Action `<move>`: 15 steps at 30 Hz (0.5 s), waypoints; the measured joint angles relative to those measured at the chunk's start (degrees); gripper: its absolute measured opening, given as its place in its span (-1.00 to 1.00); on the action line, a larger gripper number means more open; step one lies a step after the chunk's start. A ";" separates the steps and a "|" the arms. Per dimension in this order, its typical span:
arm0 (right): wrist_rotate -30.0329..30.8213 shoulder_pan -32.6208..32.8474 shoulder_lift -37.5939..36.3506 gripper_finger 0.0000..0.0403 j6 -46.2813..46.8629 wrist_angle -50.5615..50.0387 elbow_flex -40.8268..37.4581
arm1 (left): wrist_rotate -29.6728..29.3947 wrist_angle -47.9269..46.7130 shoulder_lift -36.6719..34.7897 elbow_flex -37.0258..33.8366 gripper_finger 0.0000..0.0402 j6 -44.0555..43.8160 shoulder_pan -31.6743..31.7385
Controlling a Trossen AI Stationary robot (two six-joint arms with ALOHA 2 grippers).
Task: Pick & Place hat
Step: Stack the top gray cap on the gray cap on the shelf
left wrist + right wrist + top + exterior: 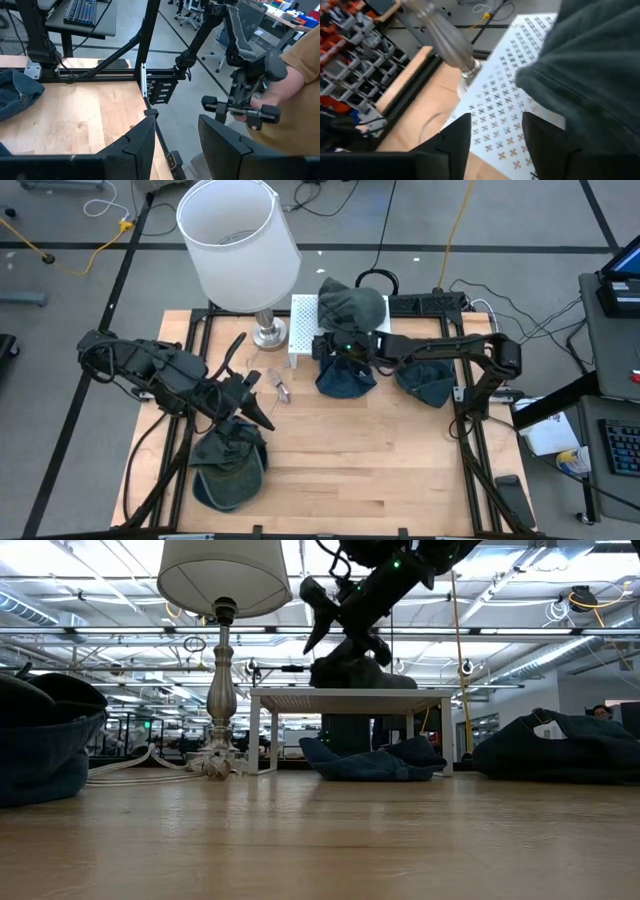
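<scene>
A dark grey-green hat (352, 305) lies on top of the white perforated stand (303, 330) at the table's far side; it also shows in the low view (360, 672). My right gripper (495, 145) hovers open over the stand, just on the hat's near-left side (322, 346), with nothing between its fingers. My left gripper (175, 145) hangs open and empty over the near left of the table (258, 406). A green-blue hat (230, 462) lies on the table just nearer than it.
A blue hat (345, 377) lies on the table at the stand's foot, and another (425, 380) to its right. A lamp with a white shade (240, 240) stands left of the stand. A small object (280, 388) lies mid-table. A person (295, 95) is beyond the table's edge.
</scene>
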 joint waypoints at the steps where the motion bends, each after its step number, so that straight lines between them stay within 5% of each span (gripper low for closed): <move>1: -0.05 0.22 -0.49 -0.10 0.04 -0.14 0.00 | 0.00 0.01 0.01 0.00 -0.23 0.09 0.00; 8: 0.28 1.39 -6.39 0.02 -2.82 -3.15 -0.02 | 0.02 -0.01 0.01 0.00 -0.23 0.98 -0.01; 15: -3.05 -6.10 -14.45 -0.02 -6.47 -5.22 -0.01 | -0.13 0.00 0.00 0.00 -0.23 0.88 0.00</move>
